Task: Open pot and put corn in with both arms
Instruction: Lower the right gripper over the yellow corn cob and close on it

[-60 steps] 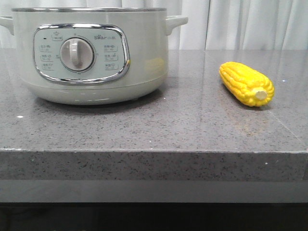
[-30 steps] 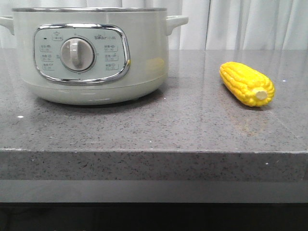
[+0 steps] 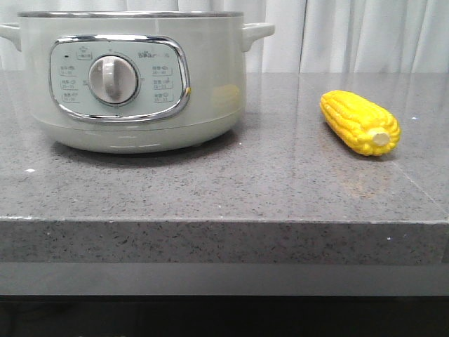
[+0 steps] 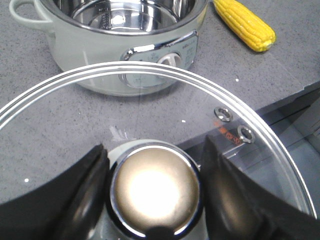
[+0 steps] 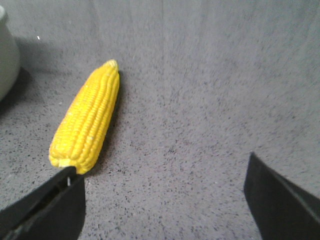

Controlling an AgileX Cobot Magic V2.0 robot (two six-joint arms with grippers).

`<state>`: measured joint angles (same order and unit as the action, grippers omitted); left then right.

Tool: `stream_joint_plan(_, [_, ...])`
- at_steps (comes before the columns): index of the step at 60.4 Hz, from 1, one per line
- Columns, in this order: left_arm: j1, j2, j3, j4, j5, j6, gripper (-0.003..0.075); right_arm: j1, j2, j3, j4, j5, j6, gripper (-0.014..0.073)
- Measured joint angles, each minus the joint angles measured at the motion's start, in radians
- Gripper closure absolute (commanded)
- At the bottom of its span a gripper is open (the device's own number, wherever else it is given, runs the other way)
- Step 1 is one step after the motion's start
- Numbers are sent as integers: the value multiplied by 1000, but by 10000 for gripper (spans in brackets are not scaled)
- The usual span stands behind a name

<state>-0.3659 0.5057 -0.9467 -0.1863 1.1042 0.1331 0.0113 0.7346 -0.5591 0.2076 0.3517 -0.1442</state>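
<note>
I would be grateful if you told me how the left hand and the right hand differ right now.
The left hand is shut on the glass lid by its knob, lifted off the pot; the right hand is open and empty, hovering beside the corn. Both have dark fingers.

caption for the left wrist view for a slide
Left gripper holds the glass lid by its knob, clear of the open pot; corn lies beside it.

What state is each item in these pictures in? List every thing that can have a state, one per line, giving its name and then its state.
pot: open, lid off, steel inside empty, standing on the counter.
glass lid: lifted clear of the pot, held by its knob.
corn: lying on its side on the counter, outside the pot, not gripped.
left gripper: shut on the lid's knob.
right gripper: open above the counter, fingers beside the corn.
</note>
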Motion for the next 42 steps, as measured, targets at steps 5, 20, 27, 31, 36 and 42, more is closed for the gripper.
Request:
stream_joint_plan(5, [0,-41,12,0,16,-1,385,0,98,-50,37,0,0,-60])
stream_joint_plan(20, [0,-77,19,-2,26,-4,385,86,439,-268,126,49,0,-60])
stream_joint_plan(27, [0,-77,19,-2,24,-4,385,139,599,-381,160,69,0,-60])
stream_joint_plan(31, [0,-77,19,-2,22,-5,386,157,673,-435,175,83,0,-60])
stream_joint_plan(36, [0,-77,19,-2,22,-5,386,170,755,-487,183,98,0,-60])
stream_joint_plan(42, [0,-77,19,-2,22,-6,385,175,819,-529,186,114,0,-60])
